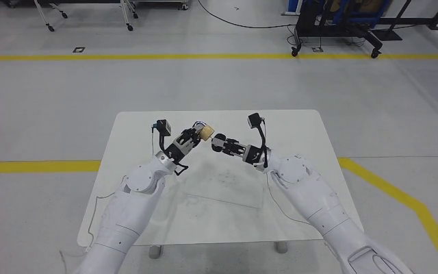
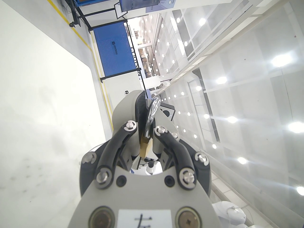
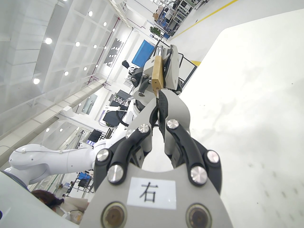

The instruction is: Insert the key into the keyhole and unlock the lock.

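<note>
**Lock.** The lock (image 3: 157, 73) is a brass padlock with a silver shackle. It is held in the air above the far middle part of the worktop (image 1: 301, 137) and does not touch the surface. The left gripper (image 2: 148, 111) carries it. The jaws are closed on the two flat sides of the brass body, with the body out at the fingertips. The shackle end points away from the right gripper (image 3: 159, 99), and the opposite end face is turned toward it.

**Key.** The key (image 3: 156, 93) is held by the right gripper. The jaws are nearly together, pinched on the key's head, which is hidden between the black pads. A short length of thin metal blade projects from the pads and reaches the facing end of the lock body. The blade meets that face. How far it has entered cannot be told.

**Arms.** In the top view the two grippers meet tip to tip over the worktop, and the forearms form a shallow V. The lock sits on the left gripper's side of the meeting point.

**Surroundings.** The worktop is white with rounded corners. Beyond its far edge a yellow line (image 1: 205, 56) crosses the grey floor. A dark wheeled frame (image 1: 335, 27) stands at the far right.
</note>
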Tool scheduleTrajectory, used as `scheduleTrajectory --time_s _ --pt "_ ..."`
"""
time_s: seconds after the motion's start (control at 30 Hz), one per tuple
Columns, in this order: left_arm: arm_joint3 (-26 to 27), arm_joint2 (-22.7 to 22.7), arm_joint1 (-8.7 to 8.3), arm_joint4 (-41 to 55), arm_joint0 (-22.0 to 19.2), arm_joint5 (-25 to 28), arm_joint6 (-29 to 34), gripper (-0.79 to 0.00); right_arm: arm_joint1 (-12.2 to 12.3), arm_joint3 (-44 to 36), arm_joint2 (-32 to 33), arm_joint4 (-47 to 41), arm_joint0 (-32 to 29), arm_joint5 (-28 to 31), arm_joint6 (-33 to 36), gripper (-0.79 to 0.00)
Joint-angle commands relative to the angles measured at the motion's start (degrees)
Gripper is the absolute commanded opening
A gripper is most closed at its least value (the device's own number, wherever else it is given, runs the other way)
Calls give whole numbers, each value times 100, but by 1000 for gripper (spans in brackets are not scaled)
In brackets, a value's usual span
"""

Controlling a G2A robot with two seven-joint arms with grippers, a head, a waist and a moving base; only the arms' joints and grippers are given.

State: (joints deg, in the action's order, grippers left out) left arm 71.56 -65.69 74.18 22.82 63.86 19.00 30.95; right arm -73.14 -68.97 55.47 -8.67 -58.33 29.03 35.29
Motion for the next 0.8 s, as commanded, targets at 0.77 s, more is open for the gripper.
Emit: scheduleTrajectory --time_s 0.77 --pt "1 -41 4 -413 17 173 80 -785 26 -63 169 48 33 -438 400 -785"
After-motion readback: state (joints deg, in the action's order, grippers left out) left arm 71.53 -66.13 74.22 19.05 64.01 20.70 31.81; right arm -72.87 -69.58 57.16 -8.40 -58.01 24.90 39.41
